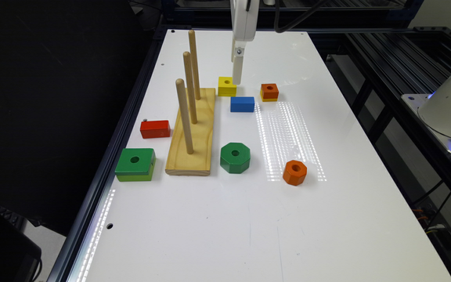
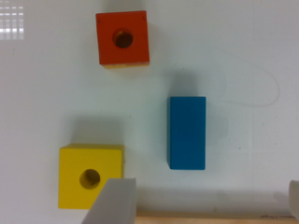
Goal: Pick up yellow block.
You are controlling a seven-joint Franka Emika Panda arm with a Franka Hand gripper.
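Hanging from the white wrist at the far end of the table, the gripper (image 1: 237, 76) points straight down with its tip just beside the yellow block (image 1: 227, 86), on that block's right side in the exterior view. In the wrist view the gripper (image 2: 205, 200) has its fingers spread wide: one grey fingertip (image 2: 114, 203) overlaps a corner of the yellow block (image 2: 91, 176), the other shows as a sliver at the frame's edge, and nothing is held between them.

The yellow block, square with a round hole in its centre, rests flat on the white table (image 1: 272, 219), just off the far corner of the wooden peg base (image 1: 192, 133) with its three upright pegs (image 1: 189, 88). A blue rectangular block (image 1: 242, 104) lies just near of it, and an orange-topped square block (image 1: 269, 92) sits to the exterior view's right, apart from both.

Nearer the camera are a green octagonal block (image 1: 235, 157) and an orange octagonal block (image 1: 294, 172). On the exterior view's left of the peg base lie a red rectangular block (image 1: 155, 129) and a larger green square block (image 1: 135, 164).
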